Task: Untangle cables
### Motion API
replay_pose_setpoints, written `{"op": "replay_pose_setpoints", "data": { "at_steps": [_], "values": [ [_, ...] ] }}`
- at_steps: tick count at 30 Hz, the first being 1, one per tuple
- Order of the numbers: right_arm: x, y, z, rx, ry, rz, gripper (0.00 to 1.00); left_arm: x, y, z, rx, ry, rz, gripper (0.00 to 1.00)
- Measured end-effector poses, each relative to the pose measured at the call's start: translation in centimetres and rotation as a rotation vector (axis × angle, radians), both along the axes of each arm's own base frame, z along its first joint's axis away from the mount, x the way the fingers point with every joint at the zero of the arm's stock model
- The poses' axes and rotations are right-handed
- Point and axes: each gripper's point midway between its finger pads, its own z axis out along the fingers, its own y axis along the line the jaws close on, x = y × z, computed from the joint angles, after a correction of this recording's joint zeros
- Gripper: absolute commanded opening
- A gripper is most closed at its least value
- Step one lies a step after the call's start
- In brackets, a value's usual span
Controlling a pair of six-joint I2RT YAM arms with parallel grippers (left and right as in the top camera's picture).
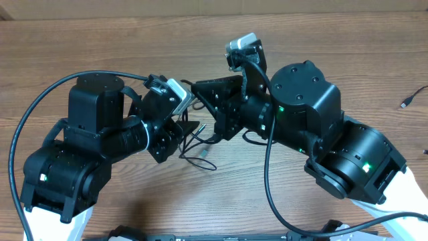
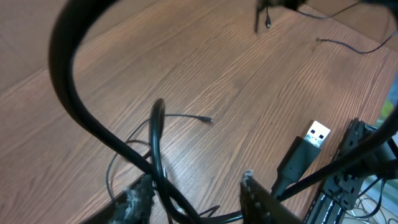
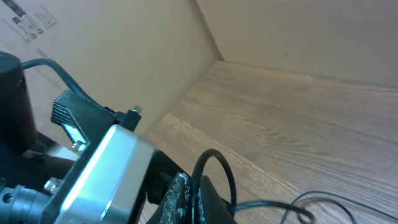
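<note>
The cables (image 1: 198, 146) hang as a small tangle of thin black cords in the air between my two grippers. In the left wrist view a thicker black cord loops up (image 2: 158, 134) between my left gripper's (image 2: 196, 190) spread fingers, which are open around it. A USB plug (image 2: 316, 134) sticks up to the right. A thin strand with a small tip (image 2: 205, 119) lies on the wood. My right gripper (image 3: 198, 186) is shut on a black cable loop (image 3: 217, 165). In the overhead view the left gripper (image 1: 180, 132) and the right gripper (image 1: 215, 127) are close together.
The table (image 1: 80, 47) is brown wood. Another thin cable with a plug (image 1: 408, 100) lies at the far right edge, and it shows far off in the left wrist view (image 2: 348, 46). A cardboard wall (image 3: 124, 56) stands at the back. The left arm's silver camera housing (image 3: 102, 171) is close to the right gripper.
</note>
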Motion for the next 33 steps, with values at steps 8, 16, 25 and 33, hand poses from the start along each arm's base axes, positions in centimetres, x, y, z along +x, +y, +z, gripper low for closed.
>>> {"op": "replay_pose_setpoints", "data": {
  "at_steps": [8,16,25,33],
  "values": [
    [-0.2,0.1,0.0,0.008,0.015,0.012,0.04,0.0,0.0,0.0,0.013,-0.018,-0.016,0.05],
    [1.7,-2.6,-2.2,-0.055,0.085,-0.073,0.04,0.1,0.2,-0.1,0.023,-0.019,-0.005,0.04],
    [3.6,-5.3,-3.5,-0.095,0.125,-0.161,0.04,0.2,0.3,-0.2,0.029,-0.021,0.003,0.14],
    [6.5,-6.9,-0.6,-0.001,0.038,-0.244,0.04,0.1,0.5,-0.5,0.02,0.021,0.032,0.22]
  ]
}}
